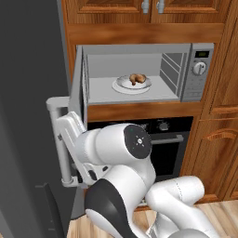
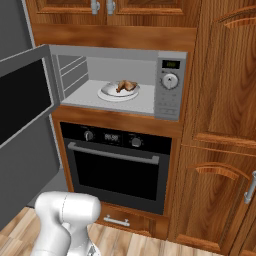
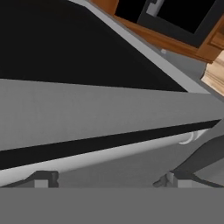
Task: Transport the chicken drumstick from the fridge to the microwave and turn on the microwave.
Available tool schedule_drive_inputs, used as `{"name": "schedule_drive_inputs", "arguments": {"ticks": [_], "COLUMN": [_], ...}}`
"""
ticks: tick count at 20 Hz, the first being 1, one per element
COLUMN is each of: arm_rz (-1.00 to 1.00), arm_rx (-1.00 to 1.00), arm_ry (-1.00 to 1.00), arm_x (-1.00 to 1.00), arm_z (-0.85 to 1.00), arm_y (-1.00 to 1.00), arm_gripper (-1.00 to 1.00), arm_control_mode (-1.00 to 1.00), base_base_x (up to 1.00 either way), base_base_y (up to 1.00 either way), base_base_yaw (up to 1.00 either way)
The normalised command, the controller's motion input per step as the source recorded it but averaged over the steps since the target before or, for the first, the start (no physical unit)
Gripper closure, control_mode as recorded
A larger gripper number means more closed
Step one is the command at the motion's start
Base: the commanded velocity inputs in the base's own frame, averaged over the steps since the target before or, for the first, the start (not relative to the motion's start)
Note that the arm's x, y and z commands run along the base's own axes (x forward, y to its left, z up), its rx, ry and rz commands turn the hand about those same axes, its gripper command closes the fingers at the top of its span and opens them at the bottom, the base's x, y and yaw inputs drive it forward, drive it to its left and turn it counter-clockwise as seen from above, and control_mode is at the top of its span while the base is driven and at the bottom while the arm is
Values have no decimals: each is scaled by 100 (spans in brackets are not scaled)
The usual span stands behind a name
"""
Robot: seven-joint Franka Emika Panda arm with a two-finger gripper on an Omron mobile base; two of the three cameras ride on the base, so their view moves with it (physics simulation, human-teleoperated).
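The main risks sit on the left. The fridge (image 1: pixel 28 116) shows as a dark grey wall at 9 o'clock in the left base view, and the microwave door (image 1: pixel 78 88) stands swung wide toward it, so the arm (image 1: pixel 125 148) works in a narrow gap. A wide swing there could knock an elbow on either side. The tool (image 3: pixel 109 179) has its tips set well apart with nothing between them, close against a flat grey panel crossed by a dark band. That panel is probably the door's outer face. A push landing near the hinge, or sliding off the smooth face, would likely leave the door ajar, and the oven may then not start. The chicken drumstick (image 1: pixel 137 79) already lies on a white plate (image 1: pixel 122 86) in the middle of the microwave (image 1: pixel 197 88) floor, clear of the door's path. A hard slam could shift it. Further right, at 2 o'clock, the round knob (image 1: pixel 199 68) is small, and a wide-open tool might miss it. The microwave floor is pale grey and smooth. A black oven (image 2: pixel 120 170) sits below, brown wooden cupboards (image 2: pixel 225 100) surround both, and the floor (image 2: pixel 15 225) is light wood.
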Motion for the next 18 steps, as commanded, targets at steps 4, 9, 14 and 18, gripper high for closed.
{"name": "schedule_drive_inputs", "arguments": {"ticks": [4, 9, 14, 18], "arm_rz": [0, 0, -7, -18], "arm_rx": [-1, 0, 0, 0], "arm_ry": [0, 0, 0, 0], "arm_x": [22, 24, 16, 7], "arm_z": [-10, -6, -5, -5], "arm_y": [0, -6, -21, -45], "arm_gripper": [-100, -100, -100, -100], "arm_control_mode": [-100, -100, -100, -100], "base_base_x": [0, 0, 0, 0], "base_base_y": [0, 0, 0, 0], "base_base_yaw": [0, 0, 0, 0]}}
